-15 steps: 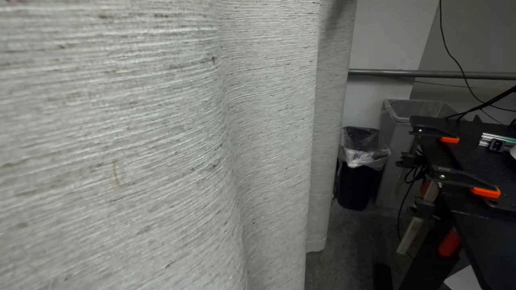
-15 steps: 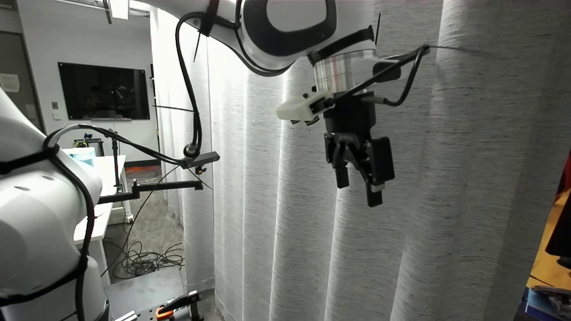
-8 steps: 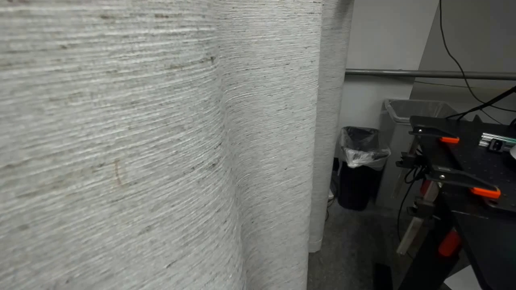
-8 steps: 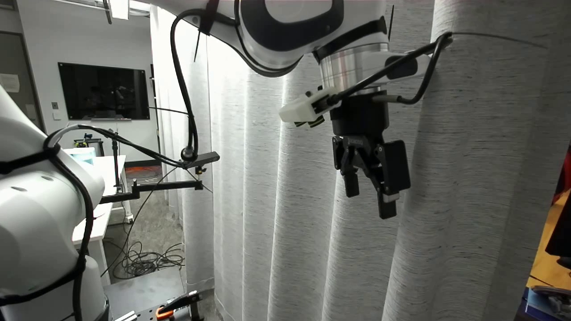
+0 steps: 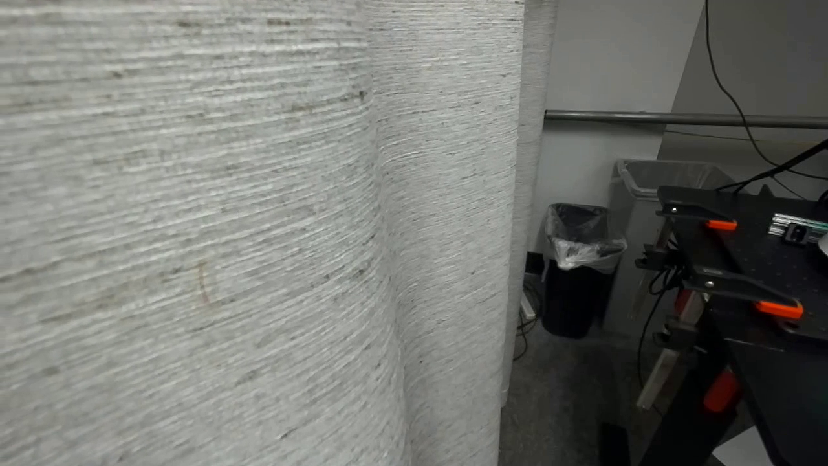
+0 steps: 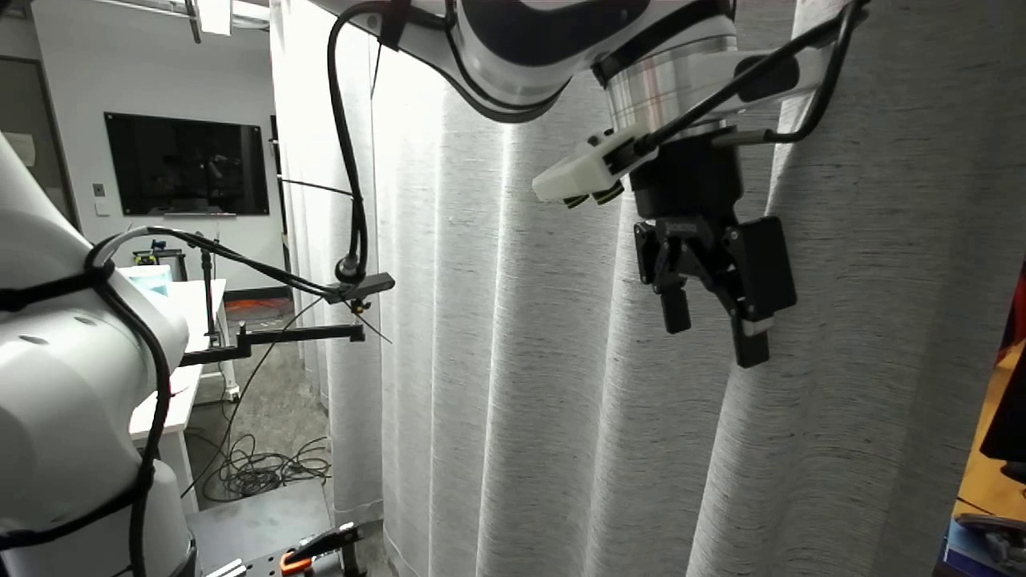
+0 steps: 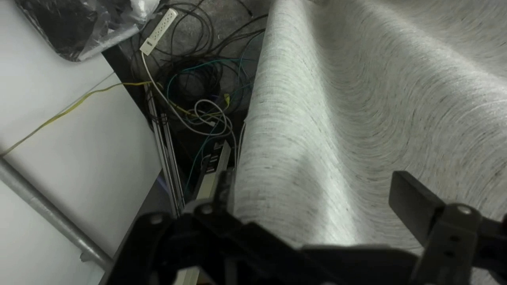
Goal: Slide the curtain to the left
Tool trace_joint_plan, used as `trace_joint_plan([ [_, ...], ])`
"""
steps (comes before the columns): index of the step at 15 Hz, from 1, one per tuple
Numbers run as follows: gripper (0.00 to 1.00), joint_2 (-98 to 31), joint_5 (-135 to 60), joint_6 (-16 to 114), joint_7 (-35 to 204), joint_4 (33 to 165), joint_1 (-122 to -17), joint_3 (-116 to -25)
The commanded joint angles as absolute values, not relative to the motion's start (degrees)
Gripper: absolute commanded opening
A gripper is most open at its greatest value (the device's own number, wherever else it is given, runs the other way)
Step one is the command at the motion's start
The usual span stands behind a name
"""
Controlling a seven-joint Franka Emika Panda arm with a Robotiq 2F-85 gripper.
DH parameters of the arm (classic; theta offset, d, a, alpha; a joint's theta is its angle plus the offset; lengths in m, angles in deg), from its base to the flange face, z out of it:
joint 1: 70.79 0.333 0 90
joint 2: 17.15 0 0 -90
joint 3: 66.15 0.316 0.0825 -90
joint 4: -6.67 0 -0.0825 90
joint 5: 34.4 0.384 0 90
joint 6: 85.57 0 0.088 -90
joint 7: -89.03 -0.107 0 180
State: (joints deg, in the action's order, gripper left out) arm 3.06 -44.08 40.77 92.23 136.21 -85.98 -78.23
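The curtain is light grey woven cloth hanging in deep vertical folds. It fills the left of an exterior view (image 5: 259, 226), and spans the middle and right of an exterior view (image 6: 545, 361). My gripper (image 6: 713, 328) is open, pointing down, with its fingers spread in front of the curtain. In the wrist view the gripper (image 7: 313, 186) is wide open with a rounded fold of the curtain (image 7: 293, 130) between its fingers. The left finger stands just outside the curtain's edge; the right finger (image 7: 416, 206) stands over the cloth. I cannot tell whether either touches it.
A black bin (image 5: 576, 291) and a grey bin (image 5: 666, 181) stand past the curtain's edge. A black table (image 5: 763, 349) with clamps is at right. A metal rail (image 5: 686, 118) runs along the wall. Cables and a power strip (image 7: 158, 31) lie on the floor.
My gripper has moved right, dipping and then rising, and stays open. The far curtain edge has shifted left, showing more floor and cables. Nearer folds have shifted slightly right.
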Motion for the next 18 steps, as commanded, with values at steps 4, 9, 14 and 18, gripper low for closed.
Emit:
trace_joint_plan([
  [4,1.0,-2.08,-45.55,45.31,91.44,129.3,-86.99,-79.92],
  [9,1.0,-3.8,-44.48,51.58,93.62,126.26,-86.34,-80.64],
  [14,1.0,-3.73,-43.55,61.27,98.86,126.78,-84.39,-80.39],
  [18,0.72,-4.21,-43.02,65.7,100.93,127.27,-83.22,-80.35],
])
